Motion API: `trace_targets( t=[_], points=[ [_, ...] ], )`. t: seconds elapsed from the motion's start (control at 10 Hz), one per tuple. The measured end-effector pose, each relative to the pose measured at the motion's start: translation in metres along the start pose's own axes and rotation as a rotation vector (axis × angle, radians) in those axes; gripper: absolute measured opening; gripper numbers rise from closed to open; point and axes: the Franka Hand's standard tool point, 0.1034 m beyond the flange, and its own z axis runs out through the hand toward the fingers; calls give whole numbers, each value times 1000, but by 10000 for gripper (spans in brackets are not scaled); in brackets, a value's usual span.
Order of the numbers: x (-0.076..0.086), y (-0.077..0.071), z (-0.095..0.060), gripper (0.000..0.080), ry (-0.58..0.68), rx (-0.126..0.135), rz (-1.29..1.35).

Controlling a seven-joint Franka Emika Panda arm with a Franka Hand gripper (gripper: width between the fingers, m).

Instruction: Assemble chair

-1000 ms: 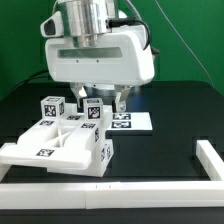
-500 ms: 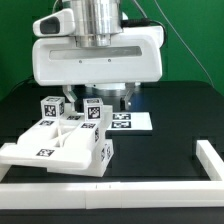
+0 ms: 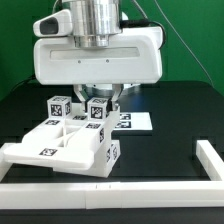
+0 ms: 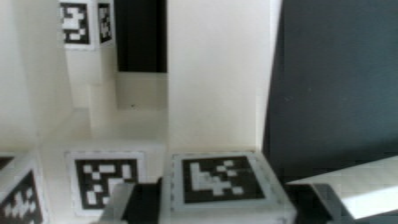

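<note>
- Black surface fills the scene, with green backdrop behind, a plain white rail along the near edge and up the exterior view's right, and the marker board lying flat toward the back
- On it sits the chair, a chunky white build of slabs and tagged posts, spreading from the middle of the exterior view out toward 8 o'clock
- Its tagged posts stand upright, so the long axis of the part nearest the arm runs vertically; one post top sits directly under the wrist body
- The pincer lies at about 1 o'clock from the chair's middle, with its fingers on either side of that post
- Only dark finger stubs show beneath the big white housing; they have closed on the post top and pinch it, about a third open
- The wrist view shows tagged block tops close up and white uprights beyond, with the dark fingers at the bottom edge
</note>
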Motion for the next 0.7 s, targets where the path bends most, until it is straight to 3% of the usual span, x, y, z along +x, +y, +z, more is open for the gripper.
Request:
trace_targets(
  t=[0.3,0.7],
  points=[
    [0,-1,0,282,1,2,271],
    [1,-3,0,282,0,38,724]
  ],
)
